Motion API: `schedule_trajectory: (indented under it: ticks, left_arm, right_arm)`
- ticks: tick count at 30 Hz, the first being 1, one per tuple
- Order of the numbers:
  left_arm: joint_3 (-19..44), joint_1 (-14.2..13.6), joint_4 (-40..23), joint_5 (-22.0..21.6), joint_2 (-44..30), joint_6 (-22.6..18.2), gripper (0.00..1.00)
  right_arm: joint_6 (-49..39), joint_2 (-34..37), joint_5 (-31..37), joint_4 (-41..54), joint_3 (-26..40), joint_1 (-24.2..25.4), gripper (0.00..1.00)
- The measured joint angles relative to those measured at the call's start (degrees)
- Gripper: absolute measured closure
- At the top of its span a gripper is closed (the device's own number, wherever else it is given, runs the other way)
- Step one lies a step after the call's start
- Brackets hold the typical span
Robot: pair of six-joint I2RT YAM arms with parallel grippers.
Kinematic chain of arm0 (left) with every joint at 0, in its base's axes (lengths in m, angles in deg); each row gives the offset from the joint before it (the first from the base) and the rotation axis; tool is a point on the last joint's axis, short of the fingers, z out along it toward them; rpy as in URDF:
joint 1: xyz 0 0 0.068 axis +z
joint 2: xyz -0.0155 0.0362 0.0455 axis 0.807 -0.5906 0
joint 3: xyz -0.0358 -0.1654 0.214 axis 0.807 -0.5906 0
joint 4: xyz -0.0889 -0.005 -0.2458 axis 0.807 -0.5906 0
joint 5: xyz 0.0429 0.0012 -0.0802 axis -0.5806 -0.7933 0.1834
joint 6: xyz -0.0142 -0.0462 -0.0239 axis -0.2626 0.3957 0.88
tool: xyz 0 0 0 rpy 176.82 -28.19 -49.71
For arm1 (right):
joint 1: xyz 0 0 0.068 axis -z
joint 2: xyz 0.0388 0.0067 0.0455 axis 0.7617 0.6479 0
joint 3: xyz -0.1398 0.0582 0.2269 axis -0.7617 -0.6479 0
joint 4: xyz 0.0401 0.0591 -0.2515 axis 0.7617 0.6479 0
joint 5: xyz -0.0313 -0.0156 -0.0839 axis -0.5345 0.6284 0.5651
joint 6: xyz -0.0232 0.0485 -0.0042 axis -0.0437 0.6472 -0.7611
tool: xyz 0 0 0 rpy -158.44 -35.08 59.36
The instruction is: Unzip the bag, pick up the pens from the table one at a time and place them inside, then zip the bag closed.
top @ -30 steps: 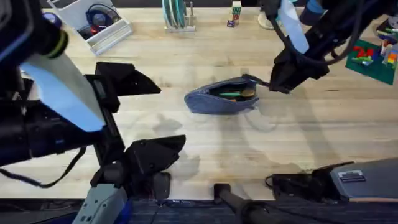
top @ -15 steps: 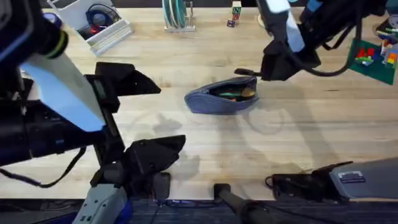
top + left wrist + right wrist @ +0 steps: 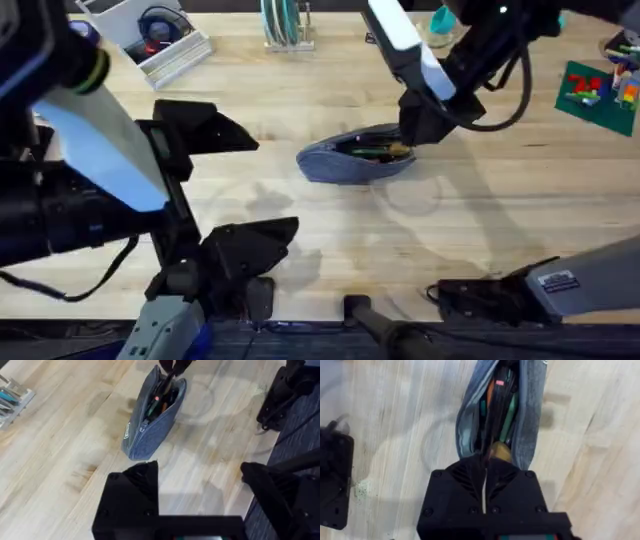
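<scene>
One grey-blue fabric bag lies on its side near the middle of the light-wood table, its zipper open along the top. From overhead, the mouth gapes enough to show pens packed inside. In the right wrist view about four of them can be counted: one orange, one teal, one green and one dark. They overlap, so the count is uncertain.

Two robot arms are present. The right gripper reaches across from the far right and sits at the right-hand end of the bag, touching or just over its rim. In the right wrist view its two black fingers are closed on a dark pen, directly at the open end of the bag. A small brass-coloured piece, the end of an item inside the bag, shows just beyond the fingertips.

The left gripper hangs close under the overhead camera, large and dark, on the left side and well apart from the bag. Its two black fingers are spread wide with nothing between them. In the left wrist view the bag lies beyond them on bare wood.
</scene>
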Motion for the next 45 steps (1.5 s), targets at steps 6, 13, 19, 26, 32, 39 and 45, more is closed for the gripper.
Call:
schedule_trajectory:
  ticks: [6,13,19,26,32,39,45]
  left_arm:
    - [0.0,0.0,0.0,0.0,0.0,0.0,0.006]
    - [0.0,0.0,0.0,0.0,-0.01,0.0,0.006]
    - [0.0,0.0,0.0,0.0,-0.01,0.0,0.006]
    - [0.0,0.0,0.0,0.0,-0.01,0.0,0.006]
    - [0.0,0.0,0.0,0.0,-0.01,0.0,0.006]
    - [0.0,0.0,0.0,0.0,-0.01,0.0,0.006]
    - [0.0,0.0,0.0,0.0,-0.01,0.0,0.006]
  right_arm:
    - [0.0,1.43,-0.02,-0.22,0.0,-0.02,0.97]
    - [0.0,2.35,-2.99,-1.16,0.0,-0.15,0.97]
    - [-0.01,3.96,-4.27,-2.17,0.0,-0.17,0.97]
    - [-0.02,4.05,-4.7,-2.78,0.0,-0.17,0.968]
    - [-0.02,4.05,-4.72,-2.79,0.0,-0.17,0.905]
    - [-0.11,4.05,-5.11,-2.78,0.0,-0.17,0.607]
    - [-0.42,4.05,-5.29,-2.8,0.0,-0.17,0.009]
